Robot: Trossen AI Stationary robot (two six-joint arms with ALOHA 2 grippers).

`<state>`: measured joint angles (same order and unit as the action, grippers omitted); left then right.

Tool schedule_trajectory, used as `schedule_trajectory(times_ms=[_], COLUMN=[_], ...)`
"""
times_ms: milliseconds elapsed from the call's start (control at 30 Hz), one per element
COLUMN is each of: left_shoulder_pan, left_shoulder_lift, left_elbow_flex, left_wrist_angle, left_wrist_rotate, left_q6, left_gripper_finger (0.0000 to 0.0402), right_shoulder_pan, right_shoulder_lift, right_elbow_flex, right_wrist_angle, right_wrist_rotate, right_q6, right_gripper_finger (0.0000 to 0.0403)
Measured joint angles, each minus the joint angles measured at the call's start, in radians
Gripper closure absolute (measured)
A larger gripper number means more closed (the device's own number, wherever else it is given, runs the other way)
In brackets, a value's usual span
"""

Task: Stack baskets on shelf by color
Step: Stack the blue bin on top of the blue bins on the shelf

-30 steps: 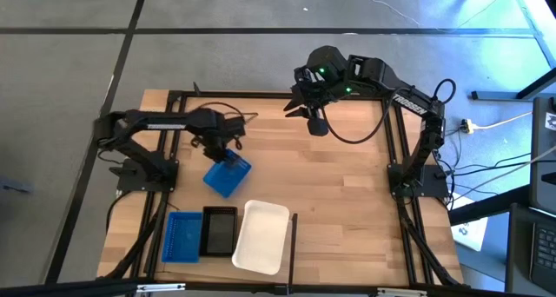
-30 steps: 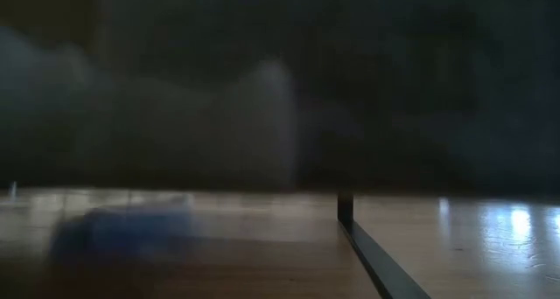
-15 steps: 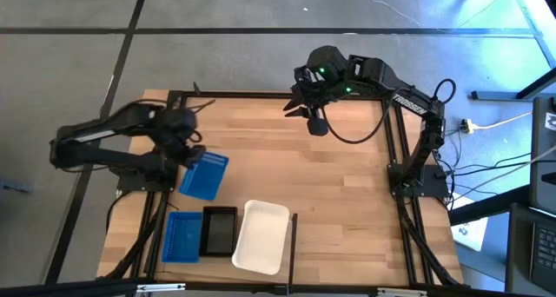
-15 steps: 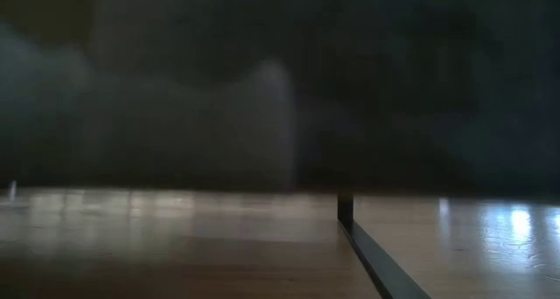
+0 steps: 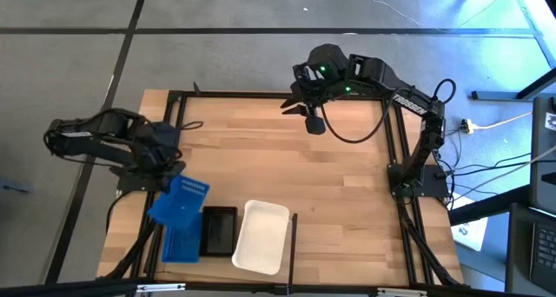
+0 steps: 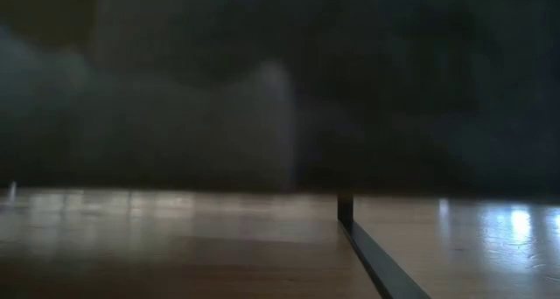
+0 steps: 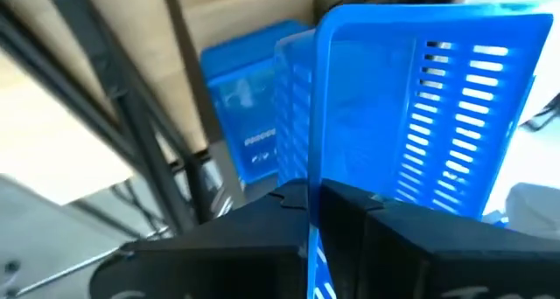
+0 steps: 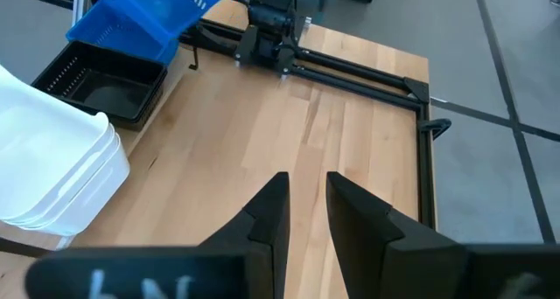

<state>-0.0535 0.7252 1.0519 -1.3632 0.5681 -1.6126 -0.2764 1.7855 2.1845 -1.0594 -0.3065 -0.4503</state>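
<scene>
My left gripper (image 5: 167, 174) is shut on a blue slotted basket (image 5: 181, 201), which hangs tilted over another blue basket (image 5: 178, 239) at the near left of the wooden shelf (image 5: 347, 193). The left wrist view shows the held basket (image 7: 420, 115) above the lower blue one (image 7: 245, 107). A black basket (image 5: 218, 230) and a white basket (image 5: 261, 236) stand side by side to the right of the blue one. My right gripper (image 5: 300, 106) hovers open over the shelf's far edge, with nothing between its fingers (image 8: 271, 212). My left gripper pinches one wall of the blue basket at its rim (image 7: 311, 190), with one finger inside the basket and one outside. The fingers slant down from the table's left side. The basket hangs tilted below them, lifted clear, its open side turned partly sideways.
Thin black rails (image 5: 395, 158) edge the shelf, and a short black post (image 5: 294, 236) stands just right of the white basket. The middle and right of the board are bare wood. Cables (image 5: 486, 123) lie on the floor to the right.
My left gripper has carried the blue basket from the middle left of the shelf toward the near left corner, rising and rolling as it went. The basket has lifted off the wood and now hangs tilted over the blue basket there. My right arm has kept still.
</scene>
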Motion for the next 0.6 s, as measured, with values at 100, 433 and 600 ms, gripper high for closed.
schedule_trajectory(times_ms=[100,433,600], left_shoulder_pan=[-0.061,-0.196,-0.226], left_shoulder_lift=[0.003,0.107,0.177], left_elbow_flex=[0.000,-0.001,-0.002], left_wrist_angle=[-0.015,-0.013,0.060], left_wrist_rotate=[0.003,0.003,0.003], left_q6=[-0.047,-0.144,-0.160], left_gripper_finger=[0.0401,0.0401,0.0401], right_shoulder_pan=[0.000,0.000,0.000], right_shoulder_lift=[0.000,0.000,0.000], right_elbow_flex=[0.000,0.000,0.000], right_wrist_angle=[0.001,0.025,0.025], right_wrist_rotate=[0.000,0.000,0.000], right_q6=[0.001,0.003,0.003], right_gripper_finger=[0.0326,0.0326,0.0326])
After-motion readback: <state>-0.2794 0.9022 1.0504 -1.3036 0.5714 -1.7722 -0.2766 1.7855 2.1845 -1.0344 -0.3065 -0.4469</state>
